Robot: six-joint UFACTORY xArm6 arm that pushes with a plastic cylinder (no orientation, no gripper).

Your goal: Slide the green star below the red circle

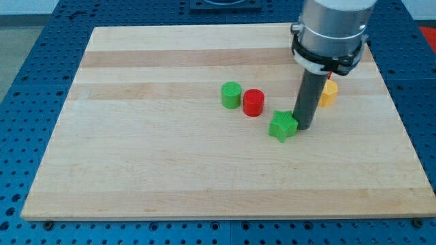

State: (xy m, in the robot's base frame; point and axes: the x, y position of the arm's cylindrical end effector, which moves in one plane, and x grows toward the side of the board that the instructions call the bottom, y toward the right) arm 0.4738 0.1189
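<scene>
Wooden board [170, 177] holding at least 5 blocks. The green star [282, 126] lies below and to the view's right of the red circle [253, 103] — my tip [304, 127] touches its right side. No jaws exist on this rod. A green circle [231, 94] sits left of red; a yellow block [328, 94] sits behind the rod.

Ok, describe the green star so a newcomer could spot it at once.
On the wooden board, look right of centre, where the dark rod comes down. The green star sits against my tip, on its left. Unlike the round green cylinder and red cylinder up-left, it has points.
</scene>
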